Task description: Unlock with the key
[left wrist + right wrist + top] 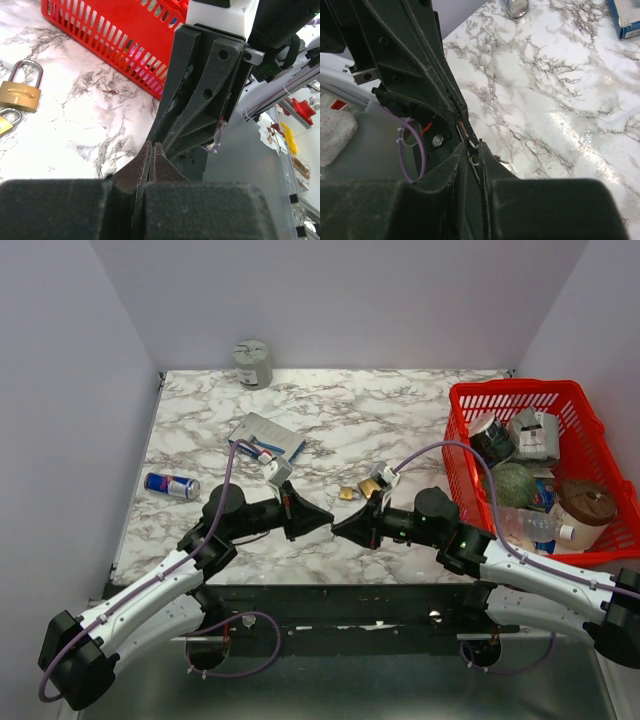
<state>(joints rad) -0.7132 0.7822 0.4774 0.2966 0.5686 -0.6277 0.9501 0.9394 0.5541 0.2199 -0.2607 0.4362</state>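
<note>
"Near the front edge of the tabletop [400, 410], what meets?" asks the first.

"Two tips," says the second. "The left gripper [325, 521] and the right gripper [338, 528] stand nose to nose, all but touching. One key [466, 132] lies between them. The right jaws stand narrow, still closing on its wire ring, and its thin blade reaches toward the left jaws, which are pressed together. Whether those nip the blade cannot be told."

"And the locks?"

"Two. A brass padlock [21, 95] lies flat on the marble, with a second padlock [4, 124] just beside it, half out of the left wrist view. Both lie just beyond the right gripper, apart from the key."

"What else?"

"One red basket [515, 387] at the right edge, holding several things, close by the right arm. One blue can [172, 485] near the left edge, one flat box [265, 433] beyond the left gripper, one grey canister [253, 363] at the far wall."

"Room to move?"

"Bare marble runs from the padlocks to the far edge, between box and basket."
</note>
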